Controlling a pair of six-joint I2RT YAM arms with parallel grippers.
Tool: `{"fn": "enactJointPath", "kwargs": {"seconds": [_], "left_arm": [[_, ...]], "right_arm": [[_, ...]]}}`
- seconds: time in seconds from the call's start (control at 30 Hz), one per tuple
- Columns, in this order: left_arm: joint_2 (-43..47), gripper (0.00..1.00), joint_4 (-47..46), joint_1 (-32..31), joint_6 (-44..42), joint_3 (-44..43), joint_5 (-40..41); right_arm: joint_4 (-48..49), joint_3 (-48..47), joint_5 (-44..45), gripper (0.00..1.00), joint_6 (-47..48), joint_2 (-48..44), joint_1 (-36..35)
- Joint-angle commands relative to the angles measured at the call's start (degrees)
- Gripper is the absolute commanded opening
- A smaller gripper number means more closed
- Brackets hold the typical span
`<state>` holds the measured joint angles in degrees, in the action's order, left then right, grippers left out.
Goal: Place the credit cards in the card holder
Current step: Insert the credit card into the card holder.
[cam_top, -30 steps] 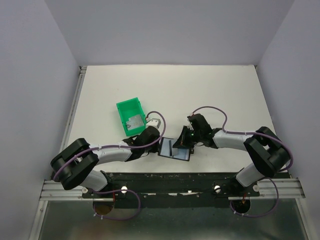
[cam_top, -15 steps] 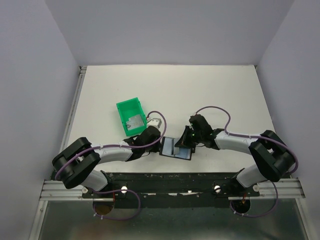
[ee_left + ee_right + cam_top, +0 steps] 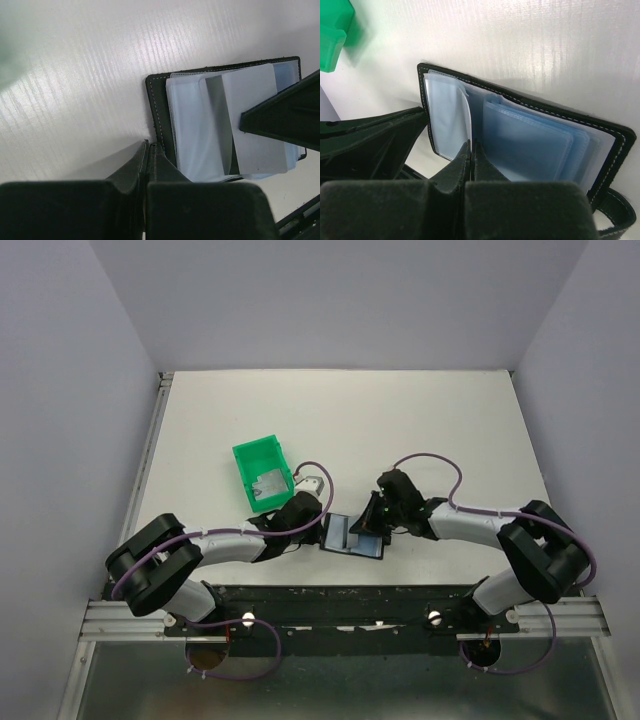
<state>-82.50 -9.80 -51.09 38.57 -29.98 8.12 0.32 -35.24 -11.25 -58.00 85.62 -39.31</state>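
Partway inside card holder (image 3: 190, 125) — grey card (image 3: 257, 157)

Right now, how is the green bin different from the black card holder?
The green bin is an open-topped box with upright walls; the black card holder lies flat, folded open. The bin holds a silvery card on its floor; the card holder has a grey card among its clear sleeves. Both sit on the white table, each with a card.

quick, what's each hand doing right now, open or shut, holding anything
left hand: closed at the card holder edge; grip cannot be told
right hand: closed over the open card holder; grip cannot be told
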Motion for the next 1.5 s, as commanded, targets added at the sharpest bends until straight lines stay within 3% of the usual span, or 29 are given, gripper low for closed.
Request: {"fn": "enactJointPath", "kwargs": {"seconds": [0.0, 0.2, 0.27, 0.47, 0.77, 1.13, 1.47], "left_arm": [[-2.5, 0.01, 2.0, -0.6, 0.1, 0.1, -5.6], [-2.8, 0.00, 1.6, -0.6, 0.1, 0.3, -5.7], [-2.8, 0.00, 1.5, -0.6, -0.1, 0.4, -5.7], [-2.6, 0.00, 1.5, -0.6, -0.1, 0.4, -5.7], [-2.6, 0.00, 1.2, -0.6, -0.1, 0.5, -5.6], [-3.3, 0.00, 1.1, -0.6, -0.2, -0.3, -5.9], [-3.4, 0.00, 1.2, -0.6, -0.4, -0.5, -6.0]], "right_arm": [[2.0, 1.0, 3.8, 0.01, -0.6, 3.8, -1.5], [11.4, 4.0, 0.2, 0.02, -3.4, 6.0, -2.6], [10.9, 3.5, -0.3, 0.06, -3.0, 6.1, -2.8], [-2.2, -1.5, 3.3, 0.30, 2.7, 1.4, -3.2], [-21.5, -10.7, 9.0, 0.42, 10.4, -2.4, -3.7], [-28.6, -13.5, 14.1, 0.44, 12.2, -2.6, -3.9], [-25.9, -13.5, 13.8, 0.34, 13.1, 0.2, -3.9]]}}
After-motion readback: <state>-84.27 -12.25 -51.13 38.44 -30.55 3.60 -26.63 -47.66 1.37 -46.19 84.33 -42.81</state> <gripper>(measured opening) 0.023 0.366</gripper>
